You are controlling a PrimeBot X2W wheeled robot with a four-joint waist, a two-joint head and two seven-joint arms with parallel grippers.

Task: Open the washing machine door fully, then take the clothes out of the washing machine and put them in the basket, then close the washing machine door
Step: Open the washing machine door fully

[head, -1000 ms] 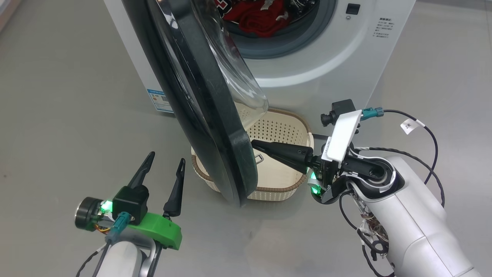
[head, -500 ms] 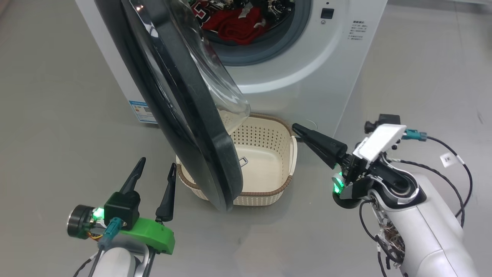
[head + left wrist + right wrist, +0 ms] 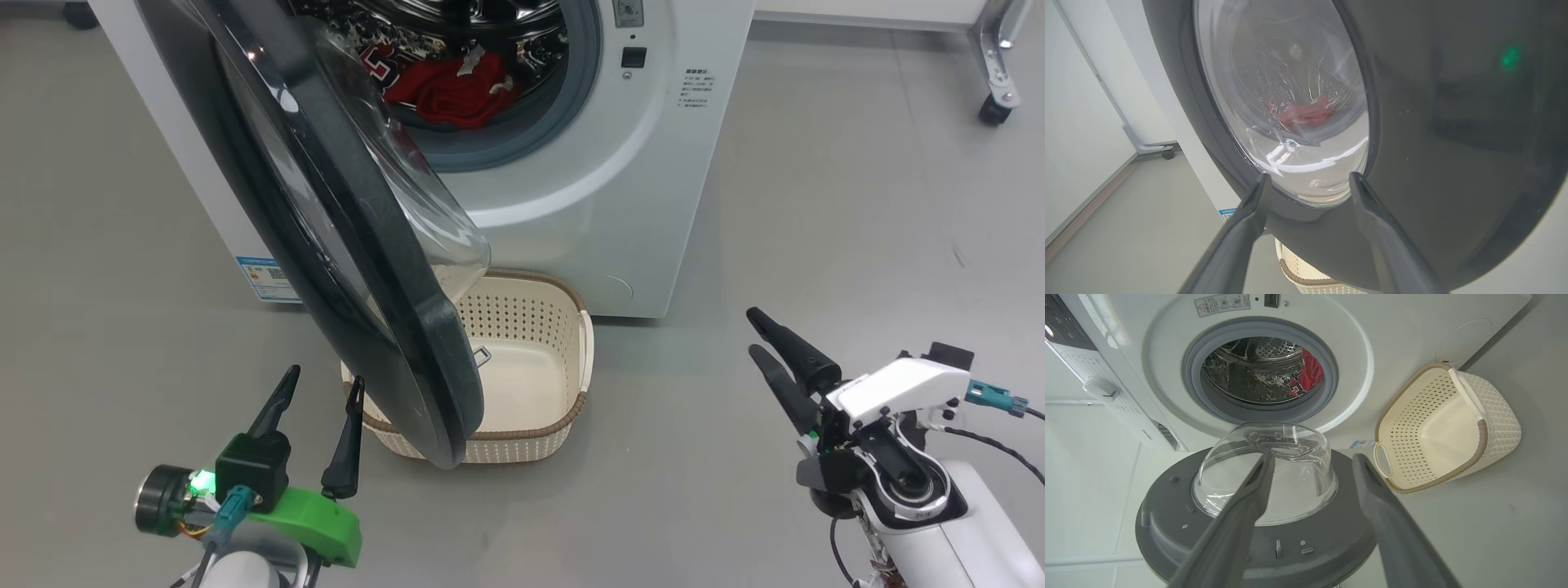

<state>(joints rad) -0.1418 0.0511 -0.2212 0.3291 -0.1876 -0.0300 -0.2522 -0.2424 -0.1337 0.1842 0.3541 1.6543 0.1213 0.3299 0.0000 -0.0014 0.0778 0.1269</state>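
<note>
The white washing machine (image 3: 571,212) stands at the top of the head view. Its door (image 3: 408,327) is swung out towards me, the glass bowl (image 3: 1265,473) facing the drum. Red clothes (image 3: 445,90) lie in the drum, and the clothes (image 3: 1306,116) also show through the glass. The cream basket (image 3: 531,314) sits on the floor under the door's lower edge and looks empty. My left gripper (image 3: 322,380) is open, just left of the door's outer face, touching nothing. My right gripper (image 3: 753,333) is open and empty, well right of the basket.
A blue label sticker (image 3: 265,282) marks the machine's left side. A wheeled metal leg (image 3: 992,106) stands at the far right on the grey floor. Bare floor lies between my right gripper and the basket. A wall and another castor leg (image 3: 1163,153) lie beyond the door.
The head camera has shifted, so the whole scene sits lower and further left. My right gripper has pulled away from the door's edge to the right and its fingers have parted. The left gripper holds its place.
</note>
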